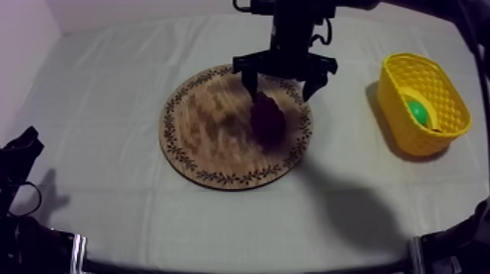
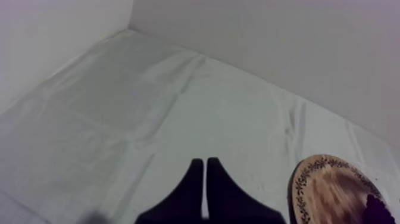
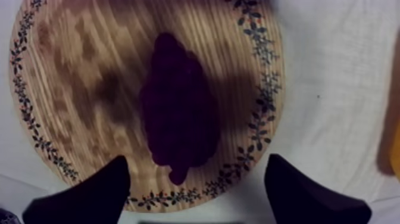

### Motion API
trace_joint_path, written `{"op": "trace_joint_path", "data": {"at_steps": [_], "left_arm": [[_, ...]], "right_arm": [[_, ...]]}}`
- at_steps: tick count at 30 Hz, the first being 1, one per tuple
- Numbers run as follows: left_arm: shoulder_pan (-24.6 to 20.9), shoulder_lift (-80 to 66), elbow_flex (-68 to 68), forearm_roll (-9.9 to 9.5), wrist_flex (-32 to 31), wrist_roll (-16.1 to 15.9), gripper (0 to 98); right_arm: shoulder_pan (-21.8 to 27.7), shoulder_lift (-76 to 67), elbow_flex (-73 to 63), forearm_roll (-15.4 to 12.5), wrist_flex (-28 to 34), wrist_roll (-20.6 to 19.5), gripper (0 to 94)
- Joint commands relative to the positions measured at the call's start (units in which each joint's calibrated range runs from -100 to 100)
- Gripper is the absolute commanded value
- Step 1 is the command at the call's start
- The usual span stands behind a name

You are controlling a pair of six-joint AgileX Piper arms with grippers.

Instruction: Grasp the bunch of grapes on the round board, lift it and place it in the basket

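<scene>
The bunch of grapes point(image 1: 267, 120) is lying on the wooden board point(image 1: 204, 124), out toward 3 o'clock from the board's middle and inside the rim; in the right wrist view the bunch of grapes point(image 3: 177, 113) is showing as a dark purple, lumpy, tapering mass on pale striped grain. The board is round and flat, with a ring of small leaf sprigs running round its edge, and it is sitting near the middle of the grey-white cloth point(image 1: 109, 87), which is lying creased over the table under plain pale walls point(image 2: 268, 36). At 3 o'clock from the board, well apart, the yellow basket point(image 1: 437, 80) is standing with its lattice walls, holding a green rounded thing point(image 1: 418, 111). The right gripper point(image 1: 280, 93) is coming in from 12 o'clock and hanging over the grapes, its two black fingers point(image 3: 89, 196) spread wide with nothing between them. The left gripper point(image 2: 205, 184) is resting at about 8 o'clock from the board, its fingers lying together as a narrow wedge, gripping nothing.
</scene>
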Motion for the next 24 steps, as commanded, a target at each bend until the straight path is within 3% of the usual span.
{"op": "trace_joint_path", "data": {"at_steps": [1, 19, 24], "left_arm": [[-0.01, 0.03, 0.04, 0.01, 0.03, -0.01, 0.0], [-0.01, 0.03, 0.04, 0.01, 0.03, -0.01, 0.0], [-0.01, 0.03, 0.04, 0.01, 0.03, -0.01, 0.0]], "right_arm": [[-0.04, 2.62, -0.98, -0.14, 0.18, -0.11, 65.2], [-0.42, 15.22, -9.22, -0.45, -0.4, -1.18, 64.3], [-0.05, 16.76, -10.05, -0.86, -1.04, -0.95, 59.1]]}}
